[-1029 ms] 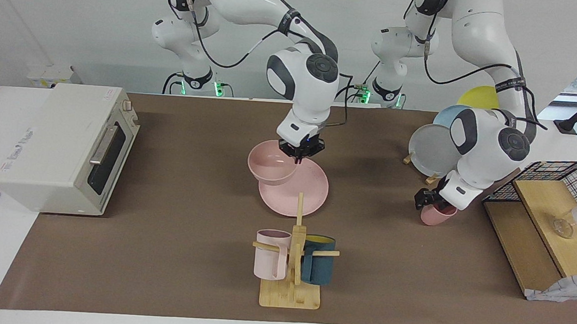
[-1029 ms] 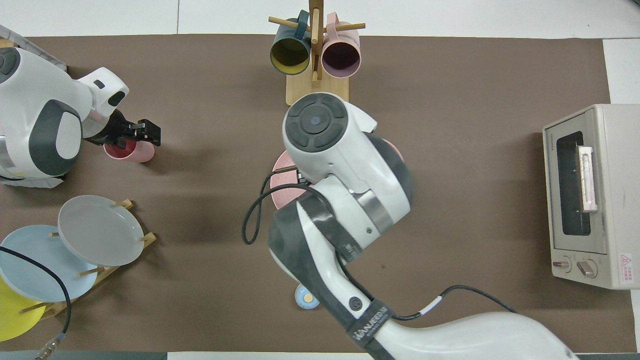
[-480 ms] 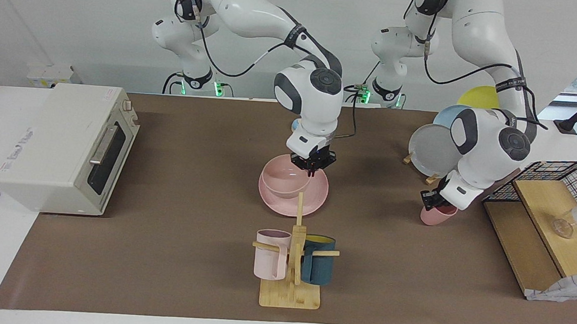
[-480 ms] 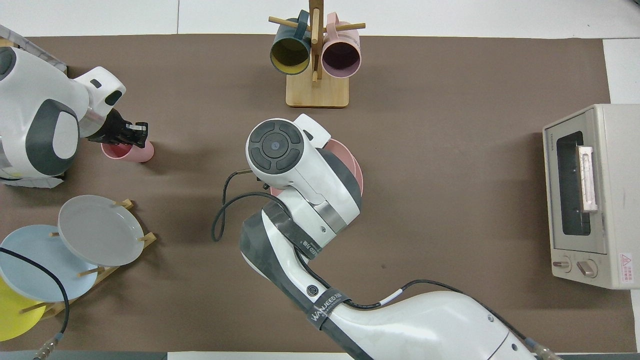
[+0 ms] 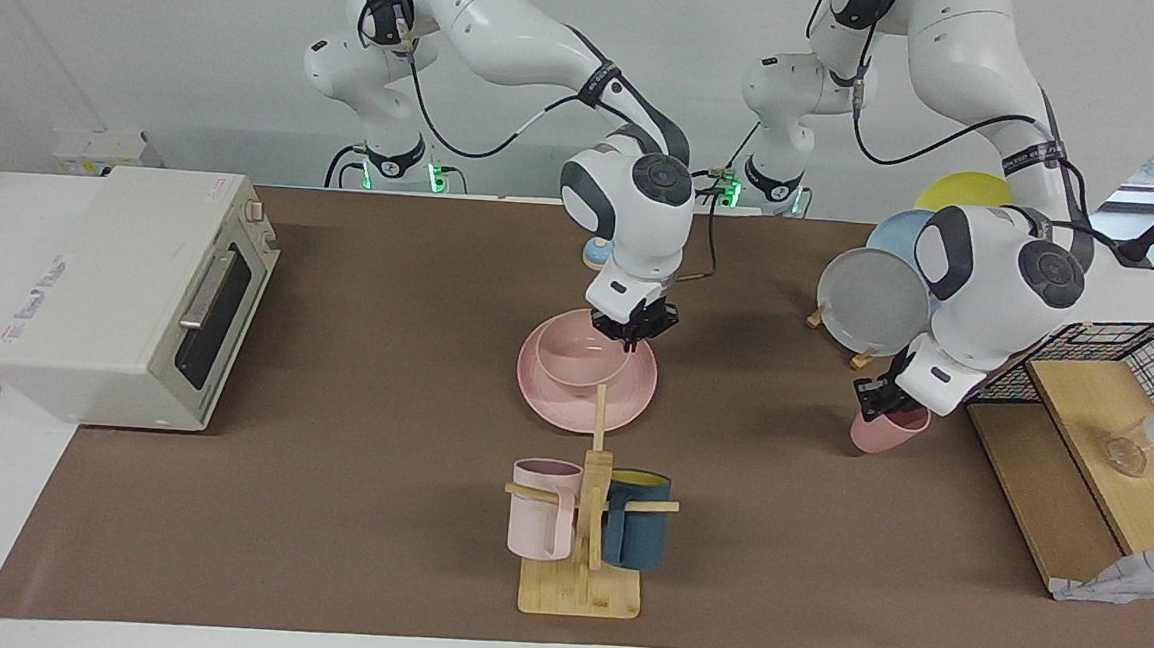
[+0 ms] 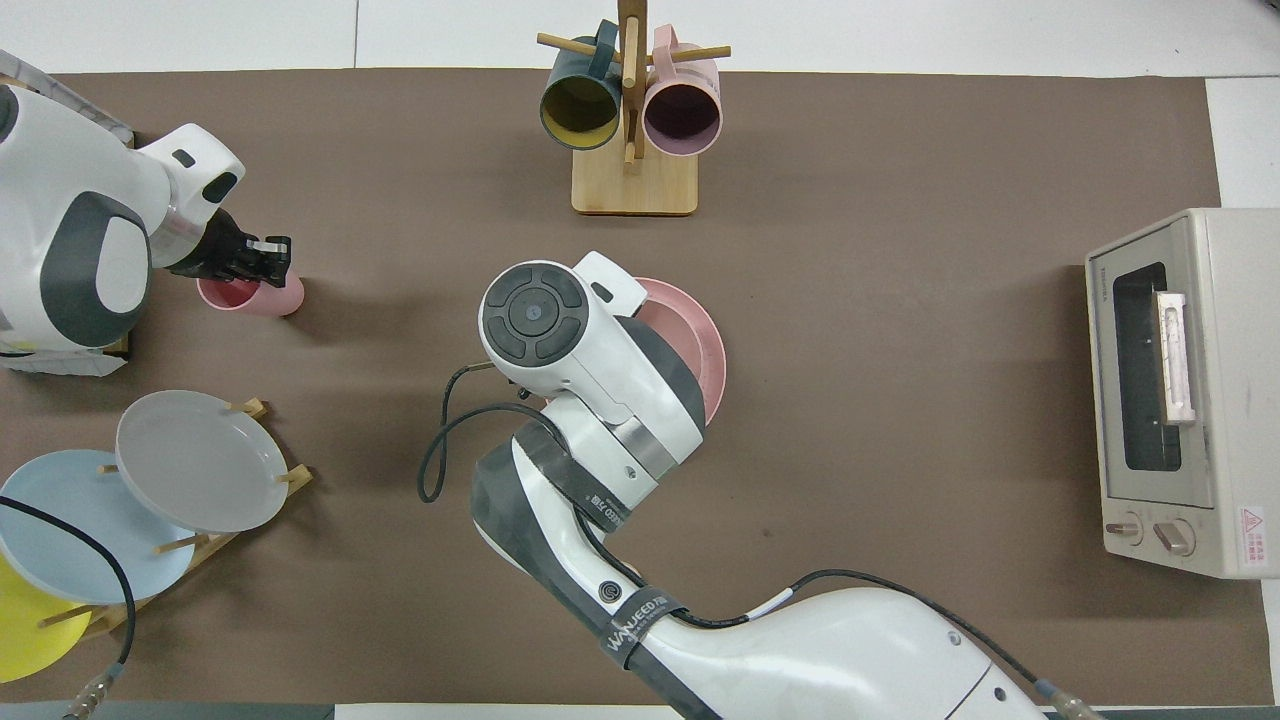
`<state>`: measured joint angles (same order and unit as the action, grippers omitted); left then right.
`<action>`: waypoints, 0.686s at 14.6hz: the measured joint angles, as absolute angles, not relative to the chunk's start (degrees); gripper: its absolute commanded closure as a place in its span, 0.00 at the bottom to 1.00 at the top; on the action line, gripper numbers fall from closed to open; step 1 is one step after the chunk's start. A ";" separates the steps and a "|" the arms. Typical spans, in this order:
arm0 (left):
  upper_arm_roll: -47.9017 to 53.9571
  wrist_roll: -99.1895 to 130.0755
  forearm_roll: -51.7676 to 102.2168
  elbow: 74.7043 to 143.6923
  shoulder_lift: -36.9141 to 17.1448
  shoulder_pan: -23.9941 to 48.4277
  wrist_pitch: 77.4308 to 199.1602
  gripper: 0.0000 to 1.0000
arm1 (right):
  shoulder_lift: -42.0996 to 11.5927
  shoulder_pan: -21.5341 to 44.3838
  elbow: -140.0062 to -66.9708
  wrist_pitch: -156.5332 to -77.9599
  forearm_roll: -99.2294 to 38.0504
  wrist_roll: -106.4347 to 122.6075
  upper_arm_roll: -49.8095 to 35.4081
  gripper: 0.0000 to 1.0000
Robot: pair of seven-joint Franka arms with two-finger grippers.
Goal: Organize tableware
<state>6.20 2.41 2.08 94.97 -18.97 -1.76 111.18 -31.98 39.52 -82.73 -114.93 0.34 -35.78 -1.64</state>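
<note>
Pinching the rim of the pink bowl (image 5: 581, 361), the right claw (image 5: 630, 337) is clenched tight on the bowl's edge nearer the robots. The bowl is round and smooth and sits on the wide flat pink plate (image 5: 633, 393) in the middle of the bench (image 5: 345, 510). In the overhead view the right arm hides the bowl and most of the plate.

The left claw (image 5: 883, 403) is clenched on the rim of the small pink cup (image 5: 888, 432). The cup has no handle, gets thinner toward the bottom, and is tipped a little. It is near the left arm's end of the bench, just beside the wooden shelf (image 5: 1038, 492) with its black wire basket (image 5: 1137, 343).

Between the plate and the cup lies a wide stretch of bare brown mat. More bare mat lies between the plate and the boxy white toaster oven (image 5: 128, 292) at the right arm's end.

Farther from the robots than the plate, near the bench's edge, stands a wooden mug tree (image 5: 589, 525) with a pale pink mug (image 5: 537, 522) and a dark teal mug (image 5: 636, 534) hanging on its pegs.

Nearer the robots than the cup, a wooden rack (image 6: 200, 545) holds a grey plate (image 5: 874, 302), a blue plate (image 6: 80, 530) and a yellow plate (image 5: 961, 191) on their edges.
</note>
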 measured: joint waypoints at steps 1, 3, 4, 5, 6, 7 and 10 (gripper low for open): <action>6.25 2.41 2.08 93.64 -18.68 -1.72 109.24 1.00 | -31.98 39.49 -82.74 -114.89 0.33 -35.78 -1.64 0.75; 6.43 2.42 2.08 91.58 -18.07 -1.67 106.10 1.00 | -31.94 39.48 -82.70 -114.57 0.33 -35.78 -1.62 0.21; 6.49 2.42 2.08 90.79 -17.80 -1.65 104.83 1.00 | -31.90 39.44 -82.62 -114.49 0.33 -35.78 -1.61 0.00; 6.54 2.50 2.08 90.14 -17.61 -1.62 104.01 1.00 | -31.80 39.42 -82.41 -114.05 0.33 -35.78 -1.58 0.00; 6.60 2.71 2.08 89.86 -17.48 -1.60 103.68 1.00 | -31.60 39.39 -81.74 -112.39 0.34 -35.78 -1.46 0.00; 6.69 2.96 2.08 89.72 -17.45 -1.57 103.60 1.00 | -31.27 39.26 -80.32 -109.57 0.34 -35.78 -1.12 0.00; 6.86 4.50 2.17 88.71 -17.46 -0.96 102.32 1.00 | -26.59 34.62 -76.74 -102.71 0.39 -34.68 -0.02 0.00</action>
<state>6.86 4.50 2.17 88.71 -17.46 -0.96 102.32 -26.59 34.62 -76.74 -102.71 0.39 -34.68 -0.02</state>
